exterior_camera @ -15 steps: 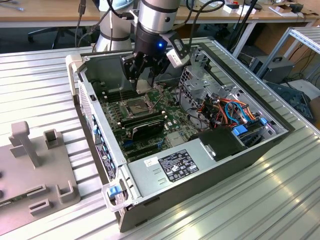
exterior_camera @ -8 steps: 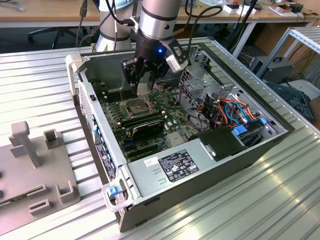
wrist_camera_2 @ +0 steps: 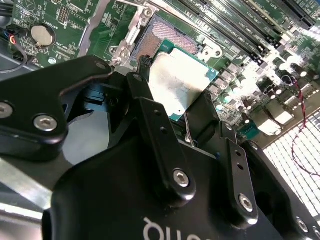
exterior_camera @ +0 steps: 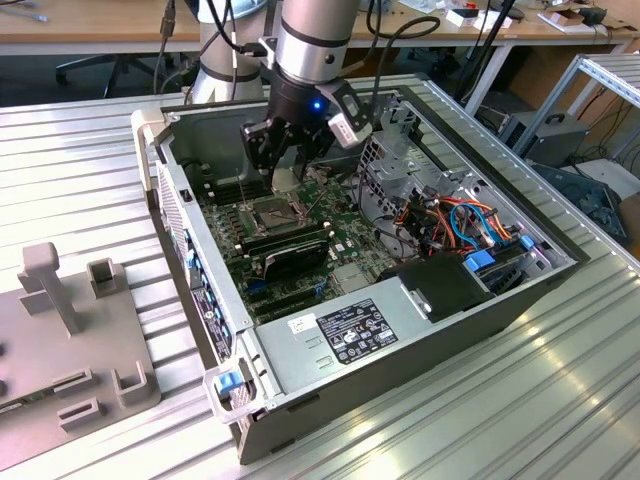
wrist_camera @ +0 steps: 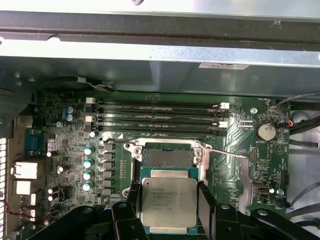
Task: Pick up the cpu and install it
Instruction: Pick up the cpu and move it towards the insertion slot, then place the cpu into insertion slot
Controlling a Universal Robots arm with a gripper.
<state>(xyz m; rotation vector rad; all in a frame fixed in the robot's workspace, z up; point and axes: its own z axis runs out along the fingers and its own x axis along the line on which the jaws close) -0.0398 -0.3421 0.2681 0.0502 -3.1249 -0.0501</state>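
Cpu (wrist_camera: pixel 167 202) gripped by two opposite edges between the gripper's (exterior_camera: pixel 275 165) fingers (wrist_camera: pixel 206 202), not seated.
In both wrist views its silver top faces the cameras; the open socket (wrist_camera: pixel 167 157) lies just beyond; past that the memory sticks (wrist_camera: pixel 155 112); then the case wall (wrist_camera: pixel 150 65); in the exterior view the gripper hangs toward 11 o'clock of the case's middle, the socket at its 6 o'clock.
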